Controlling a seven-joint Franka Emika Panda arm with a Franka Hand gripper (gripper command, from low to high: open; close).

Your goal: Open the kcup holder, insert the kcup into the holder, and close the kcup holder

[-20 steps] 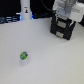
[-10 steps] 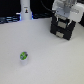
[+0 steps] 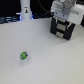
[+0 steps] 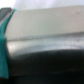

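White robot arm base upright at white table's [image 3: 45, 55] far edge.

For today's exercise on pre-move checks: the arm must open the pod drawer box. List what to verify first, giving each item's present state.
1. Pod upright on the table, away from the arm: ok.
2. Gripper placed at the black drawer box: ok, it is right over it.
3. Drawer closed, so opening is the next step: cannot tell, the arm hides the front.
4. Gripper open or shut: cannot tell; both views are too blurred.
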